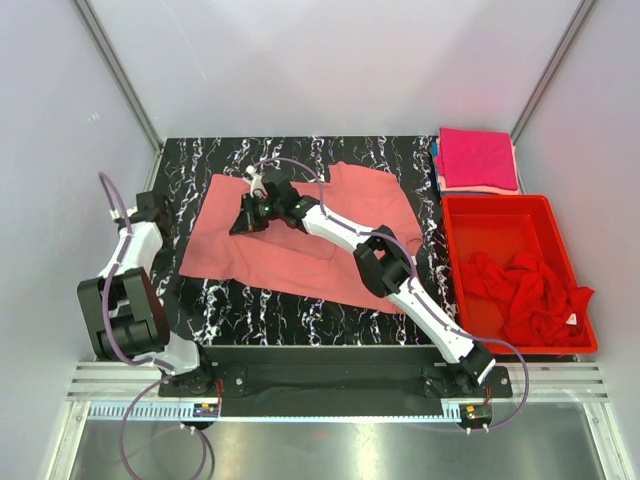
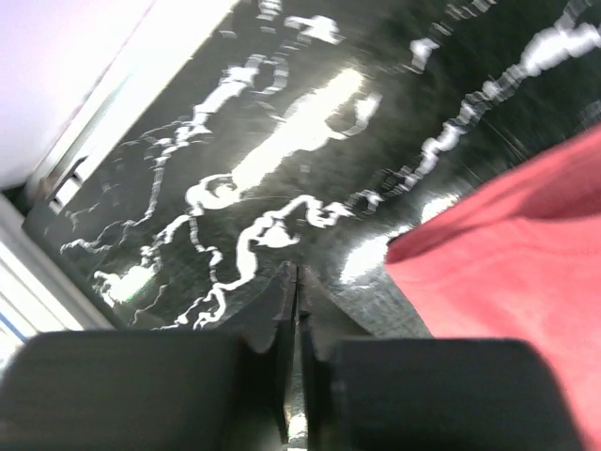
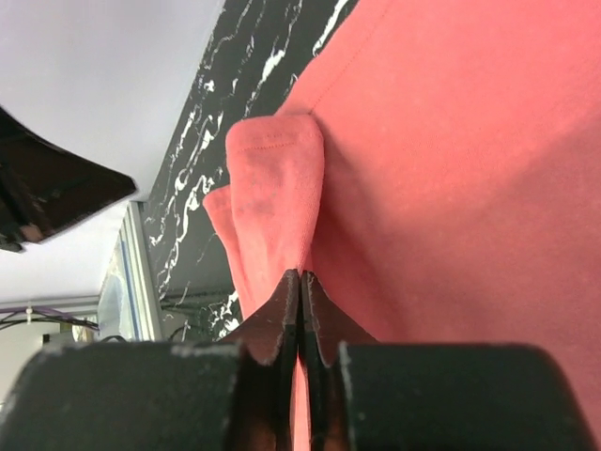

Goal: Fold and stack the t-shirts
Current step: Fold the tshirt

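Salmon t-shirt (image 1: 215, 235): soft matte cotton, spread mostly flat across the middle of the bench (image 1: 280, 305), with rumpled edges and one small piece drawn up into a rounded, stitched fold.
Right end effector (image 3: 300, 277): black jaws pressed together, pinching that raised fold of the salmon t-shirt; the arm reached across the cloth to its left-middle part.
Left end effector (image 2: 293, 272): jaws closed tip to tip and holding nothing, over bare bench just beside the shirt's left edge.
Magenta t-shirt (image 1: 478, 158): folded into a neat rectangle on a small pile at the far right corner, just behind the bin.
Bin (image 1: 495, 200): rigid, glossy red plastic, rectangular, to the right of the bench.
Red t-shirts (image 1: 525, 295): crumpled in a heap in the bin's near half.
Bench surface: glossy black with white marble veining, catching glare.
Room: plain pale walls with metal rails at the corners.
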`<state>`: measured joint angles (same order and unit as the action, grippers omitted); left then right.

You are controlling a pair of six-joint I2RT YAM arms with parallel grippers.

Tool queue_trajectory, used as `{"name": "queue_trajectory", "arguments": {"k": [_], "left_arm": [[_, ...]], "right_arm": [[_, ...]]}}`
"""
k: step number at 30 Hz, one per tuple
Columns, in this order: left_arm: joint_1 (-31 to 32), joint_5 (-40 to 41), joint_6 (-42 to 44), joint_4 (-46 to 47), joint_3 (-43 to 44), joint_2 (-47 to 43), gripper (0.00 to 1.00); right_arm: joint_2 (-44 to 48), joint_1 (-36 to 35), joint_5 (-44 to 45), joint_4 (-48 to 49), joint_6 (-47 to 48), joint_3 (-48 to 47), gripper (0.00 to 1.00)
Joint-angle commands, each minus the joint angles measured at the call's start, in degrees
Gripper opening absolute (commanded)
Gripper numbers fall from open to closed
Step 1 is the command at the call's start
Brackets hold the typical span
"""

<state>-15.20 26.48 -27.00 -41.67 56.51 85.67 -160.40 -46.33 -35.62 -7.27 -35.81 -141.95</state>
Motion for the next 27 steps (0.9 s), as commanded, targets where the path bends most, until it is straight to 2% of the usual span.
{"name": "queue_trajectory", "arguments": {"k": [1, 2, 3, 4, 5, 7, 12, 14, 16, 20, 24, 26, 27], "left_arm": [[-2.54, 1.49, -3.93, -0.79, 0.01, -3.05, 0.0], [-2.64, -4.88, -3.32, 0.52, -0.52, -3.49, 0.05], [-2.55, -10.43, 1.03, 5.67, -1.83, -4.88, 0.13], [-2.55, -15.62, 2.21, 8.16, -4.45, -5.77, 0.28], [-2.55, -22.28, 3.79, 12.8, -7.44, -7.43, 0.33], [-2.55, -22.79, 3.8, 14.07, -8.43, -7.8, 0.4], [-2.47, -23.58, 7.92, 14.07, -6.16, -2.1, 0.45], [-2.64, -22.09, 8.63, 13.29, -4.66, -0.16, 0.45], [-2.55, -21.04, 9.51, 13.02, -4.39, 1.08, 0.45], [-2.55, -21.64, 10.22, 12.84, -4.04, 3.35, 0.46], [-2.47, -22.96, 9.69, 12.58, -2.64, 6.53, 0.44], [-2.55, -22.79, 9.69, 12.32, -2.28, 6.18, 0.33], [-2.47, -22.01, 9.52, 11.88, -1.93, 5.83, 0.08]], "right_arm": [[2.19, -1.05, 0.11, 0.24, 1.71, -0.52, 0.08], [2.02, -1.05, 0.11, -0.46, 1.89, -0.78, 0.12], [1.93, -1.05, 0.28, -0.81, 1.89, -0.96, 0.17], [1.93, -1.05, 0.37, -1.17, 1.89, -0.87, 0.19], [1.93, -1.05, 0.63, -1.26, 1.89, -0.26, 0.21], [2.37, -1.05, 0.99, -1.78, 2.06, 0.35, 0.21], [6.14, -0.79, 4.23, -2.48, 3.47, 4.4, 0.26], [7.9, -0.26, 6.86, -5.03, 3.47, 4.93, 0.34], [10.52, 0.97, 8.1, -7.83, 3.03, 6.67, 0.38], [19.49, 2.47, 11.61, -8.02, 3.9, 16.78, 0.4], [25.65, 2.91, 15.48, -18.53, 6.19, 19.51, 0.39], [31.09, 2.82, 20.2, -22.16, 6.28, 25.56, 0.38], [33.37, 2.91, 22.06, -23.48, 6.28, 28.89, 0.37]]}}
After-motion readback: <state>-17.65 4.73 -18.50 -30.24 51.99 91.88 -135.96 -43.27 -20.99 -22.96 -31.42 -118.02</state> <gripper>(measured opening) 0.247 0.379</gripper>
